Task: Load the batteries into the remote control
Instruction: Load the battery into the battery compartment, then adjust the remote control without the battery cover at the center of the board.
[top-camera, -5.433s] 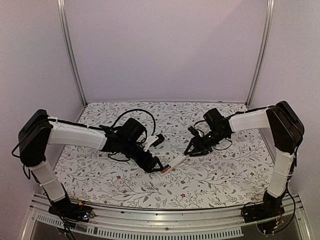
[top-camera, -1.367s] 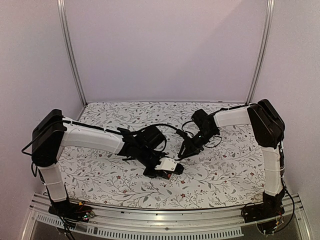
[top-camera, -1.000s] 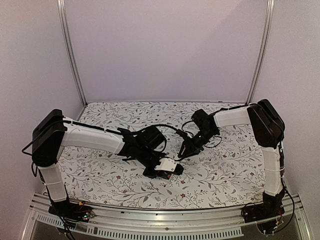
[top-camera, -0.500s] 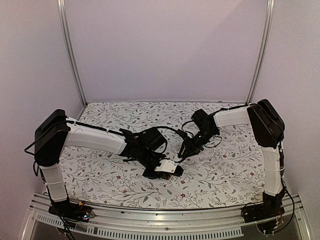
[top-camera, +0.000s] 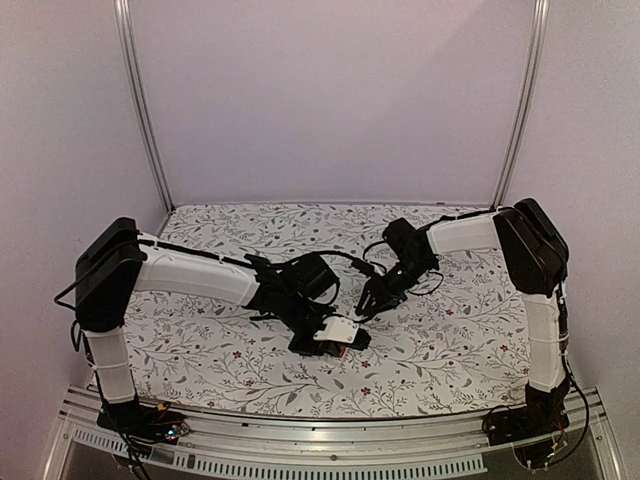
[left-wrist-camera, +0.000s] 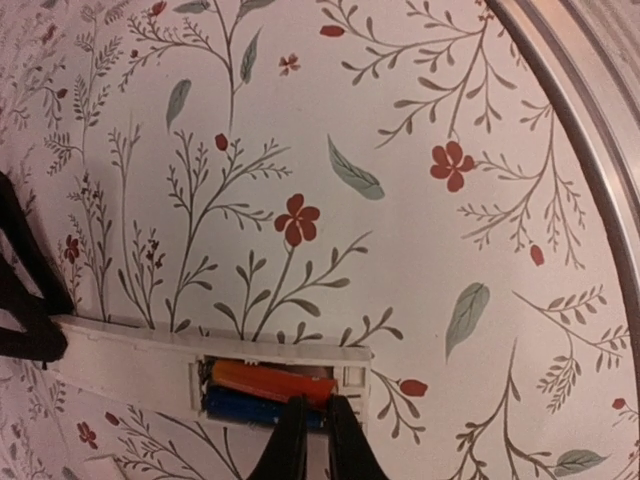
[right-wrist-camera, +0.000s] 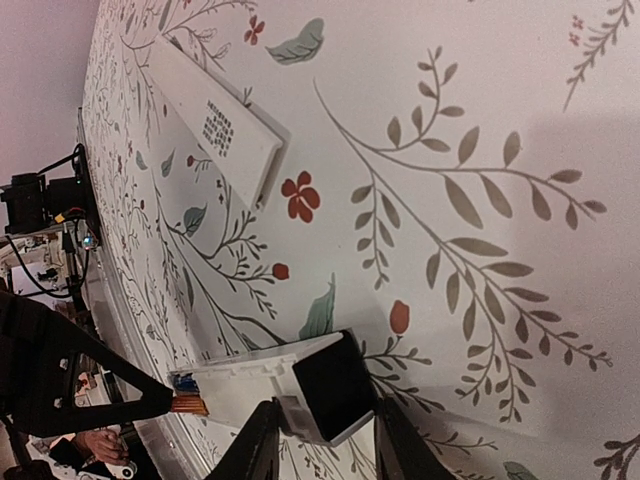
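remote control (top-camera: 338, 332) | near-centre of the floral table (top-camera: 450, 340), between both arms | recess holds orange battery (left-wrist-camera: 270, 380) and blue battery (left-wrist-camera: 235, 407) side by side | left gripper (left-wrist-camera: 318, 415) pinched almost together (just a slit), tips at the batteries | right gripper (right-wrist-camera: 325, 420) clamped on the remote's right end | white panel (right-wrist-camera: 215, 125) lies apart
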